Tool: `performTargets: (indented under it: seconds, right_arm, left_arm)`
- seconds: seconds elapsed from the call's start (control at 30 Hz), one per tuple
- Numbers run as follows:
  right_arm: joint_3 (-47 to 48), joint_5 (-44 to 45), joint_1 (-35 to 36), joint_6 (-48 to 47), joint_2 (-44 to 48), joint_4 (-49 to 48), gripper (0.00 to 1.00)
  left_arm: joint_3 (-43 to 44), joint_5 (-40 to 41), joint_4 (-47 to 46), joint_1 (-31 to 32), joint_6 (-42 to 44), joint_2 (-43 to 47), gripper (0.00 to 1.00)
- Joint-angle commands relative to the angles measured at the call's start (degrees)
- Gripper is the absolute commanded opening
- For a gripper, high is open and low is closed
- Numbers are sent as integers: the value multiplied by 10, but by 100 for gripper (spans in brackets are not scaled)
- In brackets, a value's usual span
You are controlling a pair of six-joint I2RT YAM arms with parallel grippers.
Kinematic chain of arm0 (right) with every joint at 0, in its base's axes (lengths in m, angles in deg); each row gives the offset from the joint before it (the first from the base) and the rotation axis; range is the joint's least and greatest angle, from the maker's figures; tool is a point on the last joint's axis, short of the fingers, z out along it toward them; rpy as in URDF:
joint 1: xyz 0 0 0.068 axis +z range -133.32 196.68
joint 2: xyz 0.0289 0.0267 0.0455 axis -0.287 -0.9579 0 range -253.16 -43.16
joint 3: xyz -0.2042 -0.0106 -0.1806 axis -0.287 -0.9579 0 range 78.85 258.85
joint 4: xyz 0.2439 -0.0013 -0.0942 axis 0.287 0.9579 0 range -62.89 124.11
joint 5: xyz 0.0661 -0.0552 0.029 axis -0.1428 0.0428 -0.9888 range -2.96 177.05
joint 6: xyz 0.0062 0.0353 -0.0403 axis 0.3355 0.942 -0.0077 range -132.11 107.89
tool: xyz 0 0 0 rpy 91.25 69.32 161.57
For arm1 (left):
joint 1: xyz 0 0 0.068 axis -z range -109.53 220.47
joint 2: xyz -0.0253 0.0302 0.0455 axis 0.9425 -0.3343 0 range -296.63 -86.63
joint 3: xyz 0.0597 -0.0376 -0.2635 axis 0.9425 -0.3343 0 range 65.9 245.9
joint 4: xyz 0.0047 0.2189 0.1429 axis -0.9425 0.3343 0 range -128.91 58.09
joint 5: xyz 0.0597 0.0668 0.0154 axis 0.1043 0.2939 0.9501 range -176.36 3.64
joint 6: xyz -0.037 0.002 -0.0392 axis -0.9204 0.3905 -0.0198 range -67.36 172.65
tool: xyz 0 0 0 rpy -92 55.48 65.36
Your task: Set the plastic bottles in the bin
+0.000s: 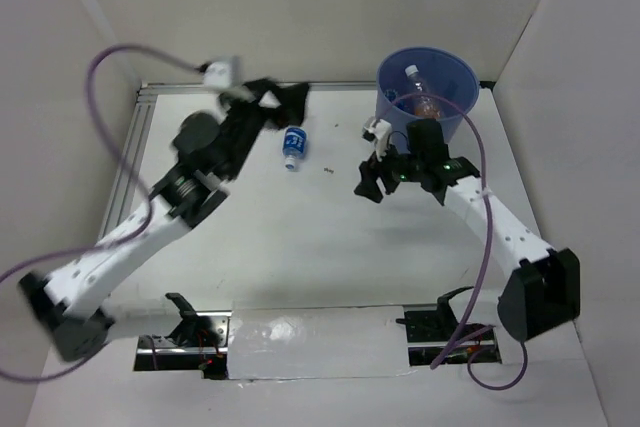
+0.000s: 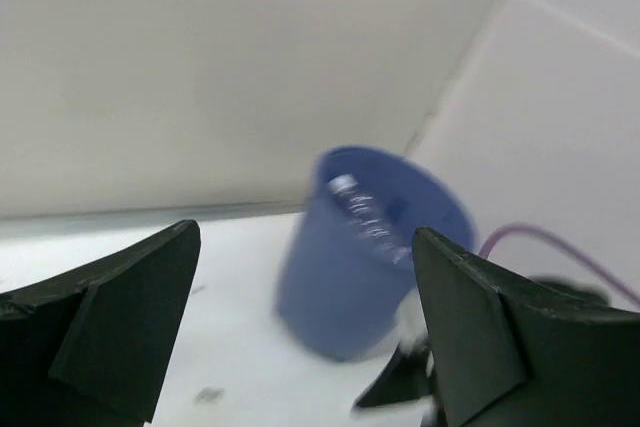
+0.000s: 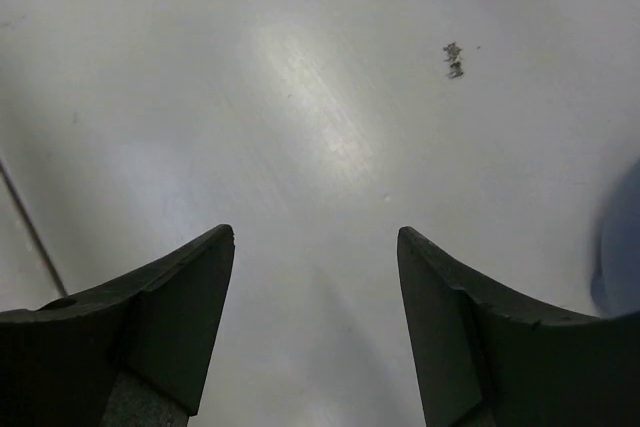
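Left fingers (image 2: 120, 307) are standing wide apart, holding nothing. Right fingers (image 3: 170, 307) are standing apart, also empty. 1 bottle (image 1: 293, 147) is lying on the counter (image 1: 300, 247), left of the bin (image 1: 425, 87). Likely faults: the round bottle rolling away under an off-centre pinch, or both arms converging on it and colliding.

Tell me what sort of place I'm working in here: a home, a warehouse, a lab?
Most likely a lab test cell: plain white panels box in a white table, an aluminium frame rail runs along its far edge, and the props are a blue bin and plastic bottles.
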Motion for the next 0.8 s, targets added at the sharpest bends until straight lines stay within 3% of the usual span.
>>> performTargets:
  seconds: [0.0,0.03,0.1,0.2,0.33,0.47,0.63,0.77]
  right_arm:
    - [78,137,49,85,-75,-78,73]
    - [107,150,75,99,-96,-88,73]
    - [159,187,97,157,-166,-103,77]
    - [218,251,131,253,-266,-115,98]
    - [334,252,138,321,-370,-121,100]
    - [421,310,151,372,-462,-127,100]
    - [517,389,170,407,-567,-127,100]
    - [562,376,170,434,-626,-134,100]
  left_arm:
    - [-186,92,109,-21,-33,137,100]
    - [-259,98,133,-26,-53,179,100]
    - [-316,121,216,-26,-113,292,100]
    - [-391,134,303,-26,-175,421,100]
    - [-446,134,392,-21,-224,528,100]
    - [-458,128,483,-9,-277,570,100]
    - [-448,129,495,15,-292,571,100]
    - [-414,122,518,15,-286,538,100]
